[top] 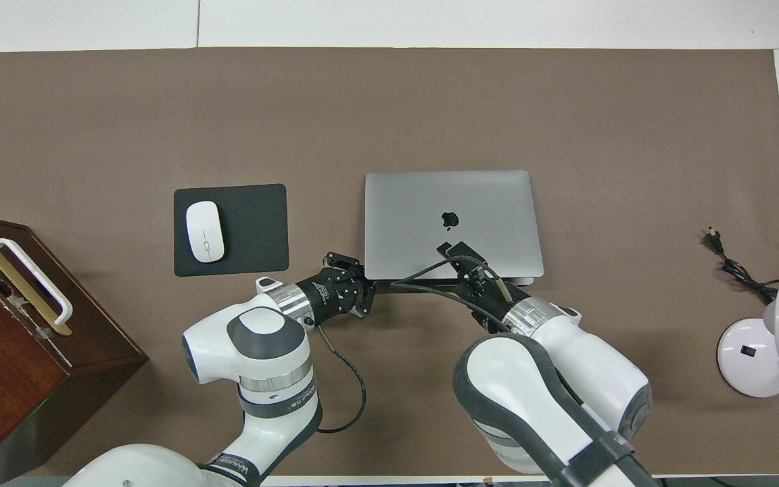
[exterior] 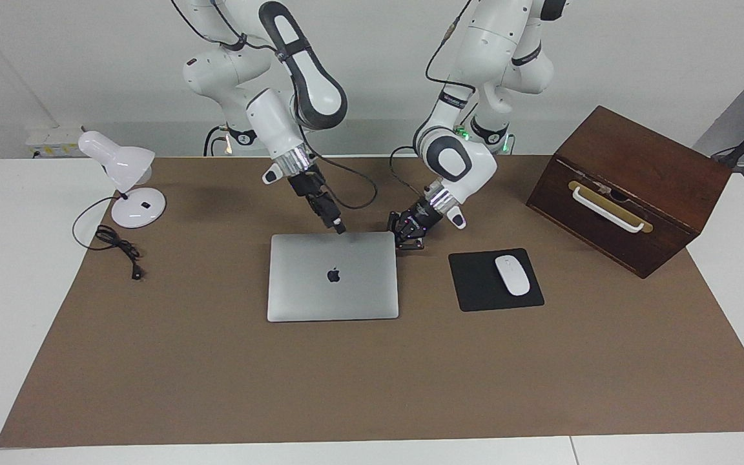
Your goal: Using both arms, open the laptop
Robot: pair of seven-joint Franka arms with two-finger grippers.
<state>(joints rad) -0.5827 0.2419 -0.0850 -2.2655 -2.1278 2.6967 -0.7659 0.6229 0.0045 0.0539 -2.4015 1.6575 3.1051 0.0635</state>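
The silver-grey laptop (exterior: pixel 333 276) lies slightly open on the brown mat, apple logo up; it also shows in the overhead view (top: pixel 454 223). My right gripper (exterior: pixel 339 227) points steeply down, open, with its tip at the middle of the laptop's edge nearest the robots; in the overhead view the right gripper (top: pixel 456 249) covers that edge. My left gripper (exterior: pixel 409 240) is low at the mat, open, at the laptop's near corner toward the left arm's end; it also shows in the overhead view (top: pixel 361 287).
A black mouse pad (exterior: pixel 475 284) with a white mouse (exterior: pixel 513 275) lies beside the laptop toward the left arm's end. A brown wooden box (exterior: pixel 630 187) stands past it. A white desk lamp (exterior: pixel 128 184) and its cable (exterior: pixel 117 248) are at the right arm's end.
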